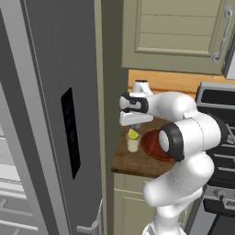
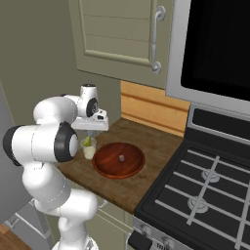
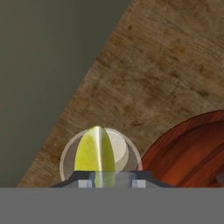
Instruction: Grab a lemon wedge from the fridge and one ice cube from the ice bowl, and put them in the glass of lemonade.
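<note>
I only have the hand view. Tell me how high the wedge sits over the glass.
Observer: In the left base view the lemon wedge is right at the rim of the glass, just under the gripper.
Operator: Report what's in the bowl.
Observer: One small pale ice cube lies near the middle of the bowl.
Operator: Now the left side.
Observer: The fridge stands there with its door open.

Your arm [image 1: 183,137] is glossy white, built of rounded bulbous segments with black bands at the joints and a flat white hand
</note>
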